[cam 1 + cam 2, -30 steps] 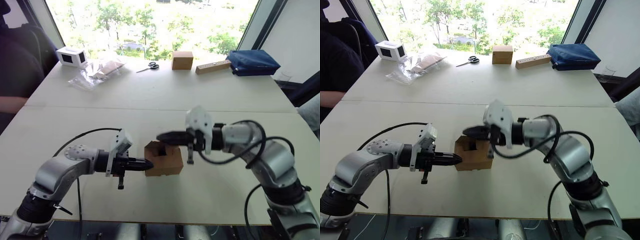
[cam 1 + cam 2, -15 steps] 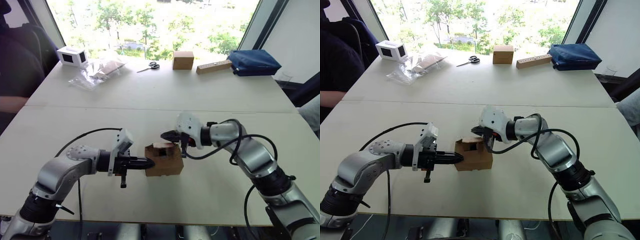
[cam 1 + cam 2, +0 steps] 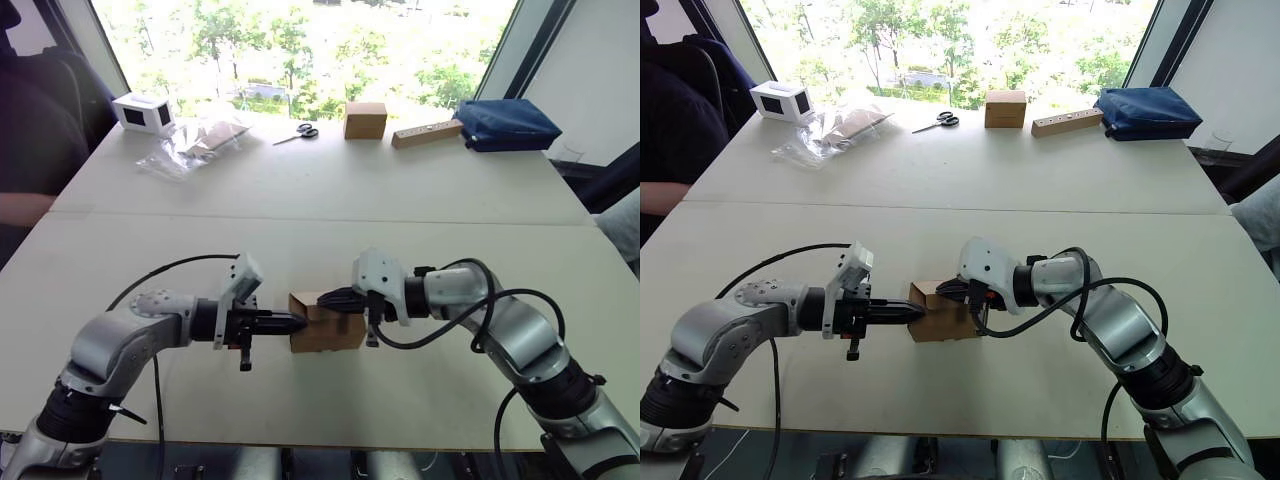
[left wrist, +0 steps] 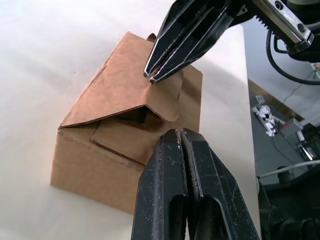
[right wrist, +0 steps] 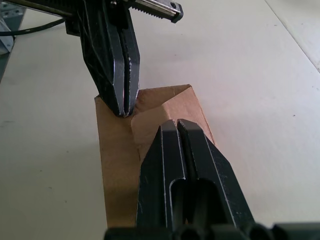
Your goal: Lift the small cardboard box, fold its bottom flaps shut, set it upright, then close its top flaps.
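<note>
Both arms are built of rounded silver-grey metallic segments joined by darker black joints, and a loose black cable loops outside each arm from the upper segment to the wrist. Each wrist carries a white, boxy housing ahead of a black collar, and from it the left gripper (image 3: 297, 323) and the right gripper (image 3: 330, 298) extend as two long, tapering glossy black fingers (image 4: 172, 192). Seen close, the fingers have scuffed, angular outer faces with a recessed slot near the base, and a row of fine teeth runs along the right gripper's body.
</note>
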Motion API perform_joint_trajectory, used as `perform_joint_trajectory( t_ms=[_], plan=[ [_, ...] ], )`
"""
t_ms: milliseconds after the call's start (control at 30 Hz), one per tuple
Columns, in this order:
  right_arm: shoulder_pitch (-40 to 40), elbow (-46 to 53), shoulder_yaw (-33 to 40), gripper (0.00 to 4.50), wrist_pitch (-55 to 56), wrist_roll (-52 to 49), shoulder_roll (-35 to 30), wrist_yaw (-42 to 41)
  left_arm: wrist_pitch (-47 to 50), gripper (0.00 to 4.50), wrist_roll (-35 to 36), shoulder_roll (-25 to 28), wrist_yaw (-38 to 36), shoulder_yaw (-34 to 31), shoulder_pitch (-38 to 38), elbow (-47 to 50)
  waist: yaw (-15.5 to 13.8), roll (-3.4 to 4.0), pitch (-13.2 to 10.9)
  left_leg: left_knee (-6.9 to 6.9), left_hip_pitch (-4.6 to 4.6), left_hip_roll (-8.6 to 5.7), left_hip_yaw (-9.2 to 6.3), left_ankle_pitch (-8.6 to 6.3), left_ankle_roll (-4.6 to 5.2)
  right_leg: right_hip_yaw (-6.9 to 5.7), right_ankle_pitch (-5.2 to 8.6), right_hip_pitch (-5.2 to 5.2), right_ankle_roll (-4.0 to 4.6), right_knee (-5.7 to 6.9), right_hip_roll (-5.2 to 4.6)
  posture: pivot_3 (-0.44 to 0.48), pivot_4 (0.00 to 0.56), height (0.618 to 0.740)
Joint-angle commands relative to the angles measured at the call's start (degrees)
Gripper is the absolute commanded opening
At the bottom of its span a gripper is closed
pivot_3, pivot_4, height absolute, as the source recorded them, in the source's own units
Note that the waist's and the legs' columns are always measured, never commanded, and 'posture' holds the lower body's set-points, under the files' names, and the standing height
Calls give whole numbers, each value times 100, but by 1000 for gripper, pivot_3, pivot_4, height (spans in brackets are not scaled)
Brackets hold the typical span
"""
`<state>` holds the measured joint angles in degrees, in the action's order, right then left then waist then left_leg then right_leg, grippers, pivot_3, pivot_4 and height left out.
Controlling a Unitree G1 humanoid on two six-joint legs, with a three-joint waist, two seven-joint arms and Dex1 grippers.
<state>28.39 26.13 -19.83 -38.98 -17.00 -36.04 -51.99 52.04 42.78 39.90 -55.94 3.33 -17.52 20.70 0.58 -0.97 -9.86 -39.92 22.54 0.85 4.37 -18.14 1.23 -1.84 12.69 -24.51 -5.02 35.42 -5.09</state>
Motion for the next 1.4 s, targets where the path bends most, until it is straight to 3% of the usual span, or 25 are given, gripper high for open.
perform_joint_trajectory(
  t_ms=[33, 100, 267, 933, 1400],
  plan=[
    [31, 48, 1, 0, 115, 85, 2, 16, 221, 61, 601, -268, 303, -614, -417, -122, -1, 0, 0, 0, 0, 0, 0, 0, 0, 0, 0, 0, 0, 0, 0, 0, 150, 740],
    [33, 34, 1, 0, 134, 99, 6, 8, 291, 61, 734, -483, 566, -792, -608, -273, -10, -3, -2, 0, 1, 0, -1, 0, 0, -1, 0, 0, 0, 0, -1, 0, 150, 740],
    [30, 58, 31, 0, 135, 99, 38, 18, 50, 61, 259, -698, 793, -407, -682, -372, 11, -2, -2, 1, 1, -3, 1, 0, 0, 0, -4, 1, -8, -1, 1, 0, 150, 740],
    [-201, 1156, 390, 0, -492, -561, -279, -24, -450, 61, -418, -812, 504, 116, -544, -701, 3, -2, -2, 1, 2, -1, -1, 0, 0, -1, -1, 0, -2, -3, -2, 0, 150, 740],
    [-281, 667, -115, 0, -109, 64, -275, 225, -416, 61, -497, -841, 488, 160, -483, -592, 2, -2, -2, 2, 2, -1, -1, 0, 0, -1, 0, 0, 0, -6, -4, 0, 150, 740]
  ],
)
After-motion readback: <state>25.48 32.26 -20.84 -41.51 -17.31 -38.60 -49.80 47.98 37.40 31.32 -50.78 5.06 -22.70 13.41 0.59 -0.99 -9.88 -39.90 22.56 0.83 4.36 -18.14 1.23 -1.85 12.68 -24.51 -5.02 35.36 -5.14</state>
